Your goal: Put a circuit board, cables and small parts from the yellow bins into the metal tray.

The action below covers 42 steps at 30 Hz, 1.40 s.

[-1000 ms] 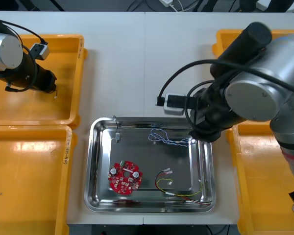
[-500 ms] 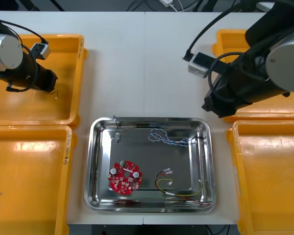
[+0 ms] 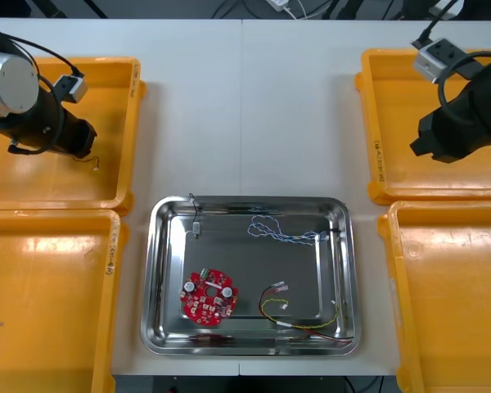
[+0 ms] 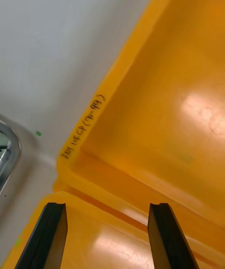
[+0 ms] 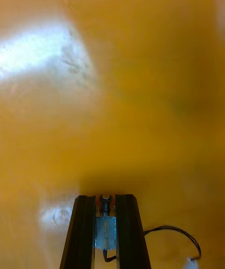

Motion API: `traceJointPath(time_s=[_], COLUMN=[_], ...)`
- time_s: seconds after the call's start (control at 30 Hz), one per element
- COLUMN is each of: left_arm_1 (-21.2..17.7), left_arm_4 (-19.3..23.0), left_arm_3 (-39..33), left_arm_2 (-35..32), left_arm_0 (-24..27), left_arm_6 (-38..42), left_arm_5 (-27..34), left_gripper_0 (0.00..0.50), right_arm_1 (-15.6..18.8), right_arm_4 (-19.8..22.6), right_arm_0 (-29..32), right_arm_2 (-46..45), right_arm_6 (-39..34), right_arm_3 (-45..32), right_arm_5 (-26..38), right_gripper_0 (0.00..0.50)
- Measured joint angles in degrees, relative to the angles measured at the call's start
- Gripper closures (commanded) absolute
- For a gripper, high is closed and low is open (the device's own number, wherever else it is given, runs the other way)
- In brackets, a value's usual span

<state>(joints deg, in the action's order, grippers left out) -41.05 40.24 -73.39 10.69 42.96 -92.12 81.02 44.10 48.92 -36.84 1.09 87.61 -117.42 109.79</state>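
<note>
Writing first: there's a black handwritten mark on the rim of the far right bin [image 4: 154, 109], just ahead of the right gripper [image 4: 107, 205]. It looks like digits plus something in brackets, but I can't read it for sure. The same scribble shows on that bin's inner rim from above, and a small label on the side of the near left bin [image 3: 49, 303] is too small to read. The right gripper's fingers stand wide apart w/ nothing between them, above the seam where the far right bin meets the near right bin [image 3: 442, 311]. A corner of the tray [image 3: 150, 278] is off to its side. The left gripper [image 5: 105, 198] is clamped on a small metal part [image 5: 105, 229], low over the floor of the far left bin [image 3: 123, 131]. A thin black lead [image 5: 173, 231] curls out beside the fingers. In the tray, well apart from both grippers, lie the red board [image 3: 209, 296], the blue & white cable [image 3: 282, 232], the red & yellow cable [image 3: 303, 318] and a second small part [image 3: 196, 228]. Vs. a sec ago, the right arm [image 3: 466, 115] has pulled off the tray's edge and out over its far bin. The left arm has barely shifted and the tray contents are the same.
</note>
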Motion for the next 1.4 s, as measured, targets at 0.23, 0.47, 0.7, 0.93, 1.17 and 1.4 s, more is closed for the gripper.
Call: traceJointPath(time_s=[0.23, 0.47, 0.7, 0.93, 1.17, 1.4], left_arm_1=[0.0, 0.0, 0.0, 0.0, 0.01, 0.86], left_arm_4=[-1.34, -2.77, -4.38, -4.7, -4.46, -3.56], left_arm_3=[-6.66, -11.67, -18.77, -26.13, -33.17, -39.56], left_arm_2=[-2.69, -5.68, -6.7, -7.22, -7.31, -7.31], left_arm_0=[-0.68, -0.92, -1.13, -1.25, -1.29, -1.32], left_arm_6=[0.0, 0.0, 0.0, 0.0, 0.01, 0.97], left_arm_5=[8.43, 14.27, 20.7, 27.14, 28.45, 28.51], left_gripper_0=[0.5, 0.5, 0.5, 0.5, 0.5, 0.5], right_arm_1=[3.58, 5.0, 5.03, 5.78, 7.23, 8.42], right_arm_4=[0.13, 0.11, 0.13, 0.68, 1.51, 4.38], right_arm_0=[4.86, 7.19, 7.97, 10.37, 12.13, 12.69], right_arm_2=[-3.77, -6.04, -7.61, -8.29, -8.96, -11.36], right_arm_6=[-4.71, -9.79, -15.19, -15.19, -15.19, -15.19], right_arm_3=[0.27, 1.31, 3.55, 5.63, 7.1, 8.3], right_arm_5=[0.0, 0.0, -0.04, -2.65, -3.1, -3.09], right_gripper_0=[0.0, 0.0, 0.0, 0.0, 0.0, 0.0])
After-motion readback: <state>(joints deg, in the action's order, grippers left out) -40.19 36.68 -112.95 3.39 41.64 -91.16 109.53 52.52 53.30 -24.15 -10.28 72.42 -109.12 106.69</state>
